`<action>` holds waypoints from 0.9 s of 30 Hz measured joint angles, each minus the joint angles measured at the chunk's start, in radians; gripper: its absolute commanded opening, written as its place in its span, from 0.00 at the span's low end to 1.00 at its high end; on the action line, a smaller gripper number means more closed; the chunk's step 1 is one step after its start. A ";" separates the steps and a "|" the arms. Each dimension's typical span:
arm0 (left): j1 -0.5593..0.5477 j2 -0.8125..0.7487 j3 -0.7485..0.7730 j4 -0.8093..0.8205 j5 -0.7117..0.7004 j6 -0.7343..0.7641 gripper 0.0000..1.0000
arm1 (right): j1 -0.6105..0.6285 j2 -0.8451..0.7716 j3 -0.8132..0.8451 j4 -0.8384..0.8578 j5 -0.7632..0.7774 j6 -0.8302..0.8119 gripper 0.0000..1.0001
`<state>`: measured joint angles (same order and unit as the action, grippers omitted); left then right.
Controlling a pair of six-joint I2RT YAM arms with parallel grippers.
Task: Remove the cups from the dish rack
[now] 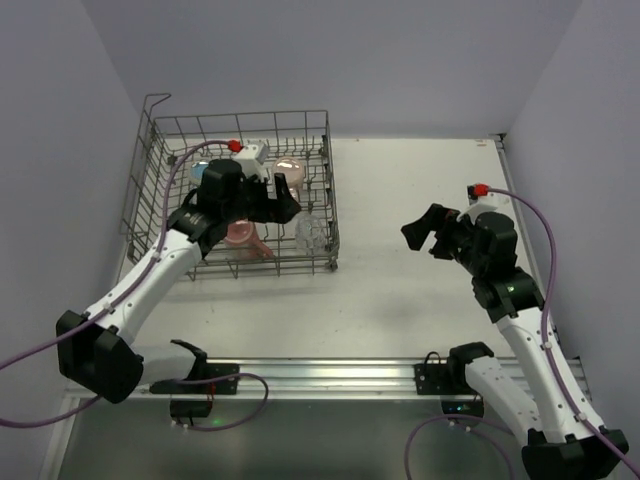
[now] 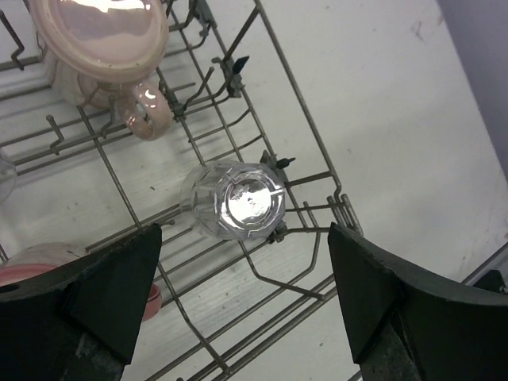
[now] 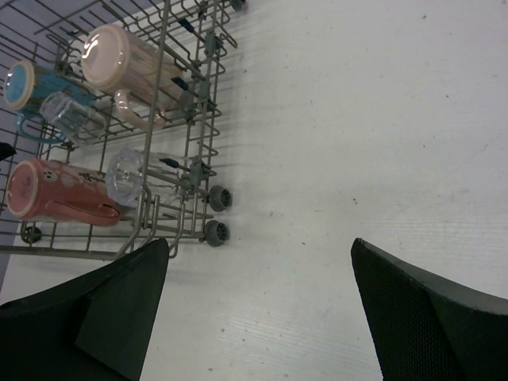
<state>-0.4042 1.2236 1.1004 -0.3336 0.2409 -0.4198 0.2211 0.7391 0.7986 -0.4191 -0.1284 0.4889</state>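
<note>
Left wrist view: left gripper (image 2: 244,266), jaws spread and empty, hangs over the clear glass tumbler (image 2: 238,202), which sits tipped base-up in the near right corner of the dish rack (image 2: 305,131). Right gripper (image 3: 262,305) likewise spread, well apart from the rack. Risk: a descending finger fouls the rack wires, or the smooth glass slips.

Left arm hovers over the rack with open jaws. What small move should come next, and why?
Probably lower the left gripper onto the clear tumbler: in the wrist view it sits centred between the open jaws, not yet held, inside the dish rack.
</note>
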 measured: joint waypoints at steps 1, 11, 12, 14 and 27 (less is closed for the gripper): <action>-0.015 0.027 0.009 -0.014 -0.019 0.005 0.88 | 0.000 0.008 0.002 -0.008 0.006 0.000 0.99; -0.159 0.247 0.161 -0.123 -0.235 0.024 0.86 | 0.000 0.013 0.005 -0.039 0.033 -0.003 0.99; -0.167 0.257 0.171 -0.129 -0.253 0.024 0.86 | 0.000 0.013 0.005 -0.039 0.033 -0.003 0.99; -0.179 0.274 0.184 -0.135 -0.282 0.029 0.86 | 0.000 0.013 0.005 -0.039 0.034 -0.003 0.99; -0.274 0.378 0.205 -0.171 -0.441 0.038 0.85 | 0.000 0.011 0.005 -0.042 0.034 -0.003 0.99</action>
<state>-0.6777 1.6020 1.3056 -0.5041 -0.2005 -0.3817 0.2211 0.7502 0.8032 -0.4606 -0.0944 0.4858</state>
